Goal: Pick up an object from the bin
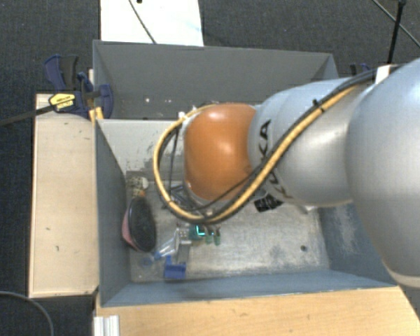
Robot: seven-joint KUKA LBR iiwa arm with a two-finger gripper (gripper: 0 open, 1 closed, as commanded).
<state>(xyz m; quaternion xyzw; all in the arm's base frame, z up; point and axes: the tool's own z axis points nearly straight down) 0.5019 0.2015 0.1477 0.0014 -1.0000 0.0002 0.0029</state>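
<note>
Blue block (173, 269) lies just left of and below the gripper (198, 234), whose open-or-closed state cannot be told.

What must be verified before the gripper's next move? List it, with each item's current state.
1. That the gripper is inside the bin, low over its floor: ok.
2. Whether the gripper holds anything: cannot tell; the orange wrist cover hides it.
3. A pickable thing close by: ok; a small blue block lies near the gripper, by the front wall.
4. That the dark oval object with a pink edge, by the left wall, is apart from the gripper: ok.
</note>
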